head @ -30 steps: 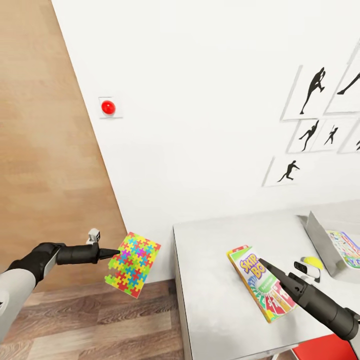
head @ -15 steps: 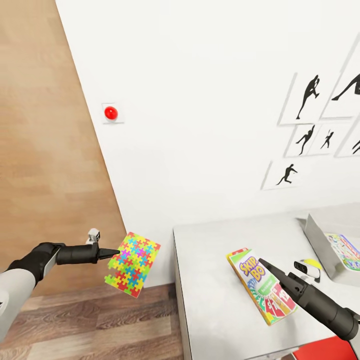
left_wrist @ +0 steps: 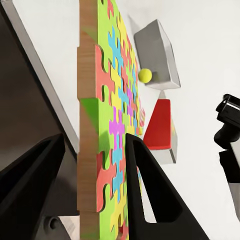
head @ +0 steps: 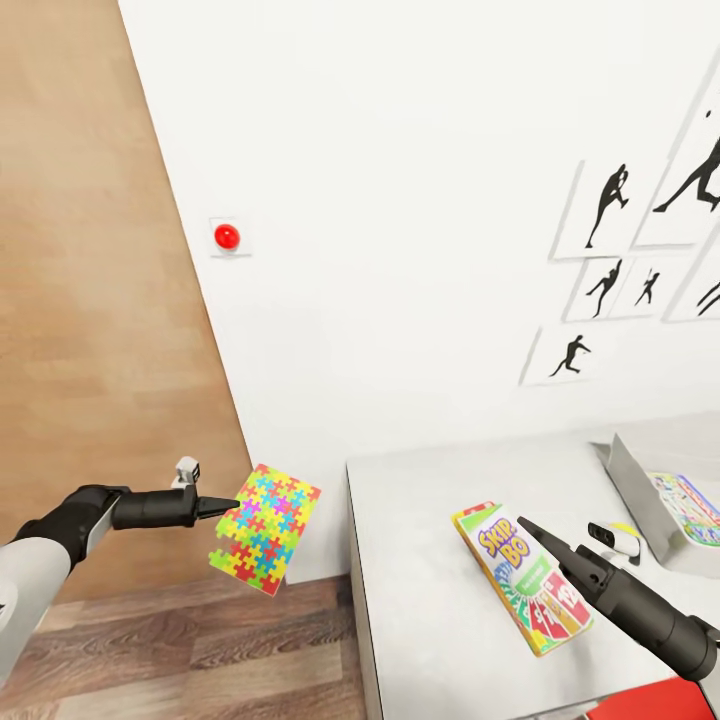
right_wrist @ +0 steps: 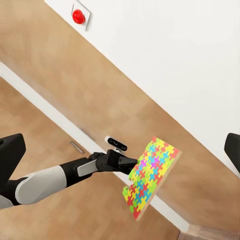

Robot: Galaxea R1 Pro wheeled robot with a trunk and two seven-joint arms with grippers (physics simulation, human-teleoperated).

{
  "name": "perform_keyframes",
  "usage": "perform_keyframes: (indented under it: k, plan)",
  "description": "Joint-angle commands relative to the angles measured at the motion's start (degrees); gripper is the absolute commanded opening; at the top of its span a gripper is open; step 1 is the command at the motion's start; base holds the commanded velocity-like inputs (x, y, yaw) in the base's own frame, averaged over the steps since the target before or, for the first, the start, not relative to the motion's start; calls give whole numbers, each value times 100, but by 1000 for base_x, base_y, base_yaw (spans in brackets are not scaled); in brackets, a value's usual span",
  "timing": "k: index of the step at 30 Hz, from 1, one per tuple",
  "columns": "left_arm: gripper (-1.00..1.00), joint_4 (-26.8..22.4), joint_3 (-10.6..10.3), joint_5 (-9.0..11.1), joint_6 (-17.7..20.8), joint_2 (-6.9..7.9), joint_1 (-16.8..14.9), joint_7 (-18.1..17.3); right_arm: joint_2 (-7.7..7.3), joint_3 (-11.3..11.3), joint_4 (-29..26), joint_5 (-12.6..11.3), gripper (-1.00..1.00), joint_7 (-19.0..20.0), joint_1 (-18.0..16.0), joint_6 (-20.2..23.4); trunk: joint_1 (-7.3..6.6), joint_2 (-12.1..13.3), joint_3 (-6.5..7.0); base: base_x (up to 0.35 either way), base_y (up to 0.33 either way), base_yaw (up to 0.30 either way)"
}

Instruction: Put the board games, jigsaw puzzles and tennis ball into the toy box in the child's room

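While the grey table (head: pixel 420 520) is sitting by the white wall, the toy box (head: pixel 640 490) is lying on its far right w/ a tennis ball (head: pixel 622 527) beside it. The Skip-Bo board game (head: pixel 520 575) is lying flat near the right gripper (head: pixel 525 527); can't tell if it's open. The left gripper (head: pixel 232 503) is pinching the jigsaw puzzle (head: pixel 266 528) in the air, left of the table.
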Motion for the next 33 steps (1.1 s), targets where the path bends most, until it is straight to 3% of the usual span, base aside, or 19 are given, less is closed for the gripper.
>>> perform_keyframes:
  k: [1, 33]
  plan:
    - [-100, 0, -15, 9, 54, 0, -5, -23, -1, -1, -1, -29, 100, 2, -3, 43, 4, -11, -2, 0, 0, 0]
    - [-100, 0, -18, 5, 54, 0, -2, -23, 1, 7, 14, -28, 100, -5, 0, 43, 4, -11, 241, 0, 0, -16]
